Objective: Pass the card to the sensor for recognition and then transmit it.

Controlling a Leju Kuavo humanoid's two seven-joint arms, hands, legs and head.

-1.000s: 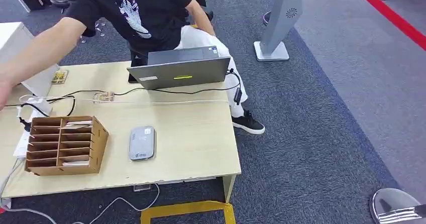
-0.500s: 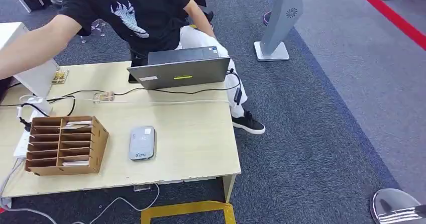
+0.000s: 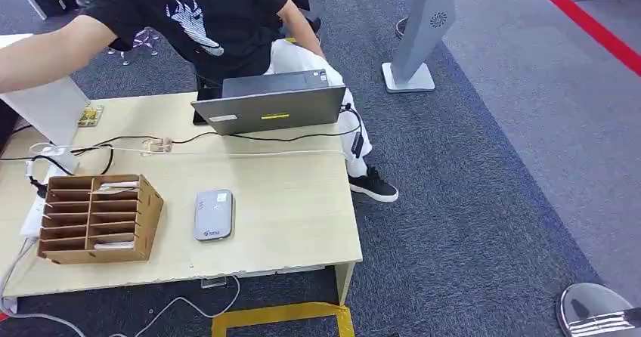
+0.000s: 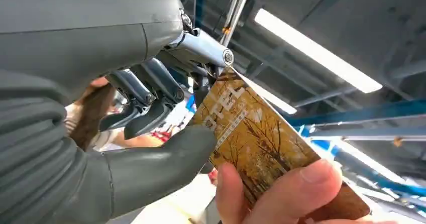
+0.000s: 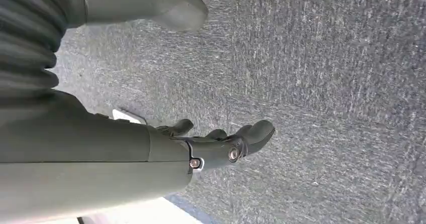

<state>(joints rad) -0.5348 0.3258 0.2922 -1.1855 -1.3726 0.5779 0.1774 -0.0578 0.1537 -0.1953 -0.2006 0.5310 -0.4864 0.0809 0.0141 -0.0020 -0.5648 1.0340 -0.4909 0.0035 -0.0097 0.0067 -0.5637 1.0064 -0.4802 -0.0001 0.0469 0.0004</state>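
A: Nearest you, in the left wrist view, what has your left hand (image 4: 150, 108) got?

B: The card (image 4: 261, 143), brown with a tree print. Your thumb sits under its near corner and dark fingers curl above, but a person's thumb (image 4: 296, 184) pinches the far end at lower right. Close firmly before they let go, I'd say.

A: And the right hand (image 5: 221, 143)?

B: Hanging over the carpet, fingers loosely curled, holding nothing.

A: Where do I take the card?

B: In the head view, to the grey sensor (image 3: 213, 214) left of centre on the table (image 3: 287, 201), just right of the wooden rack (image 3: 98, 217). Lay the card flat over it. Further up, mind the laptop (image 3: 272, 106) and the person's arm (image 3: 45, 50) at upper left.
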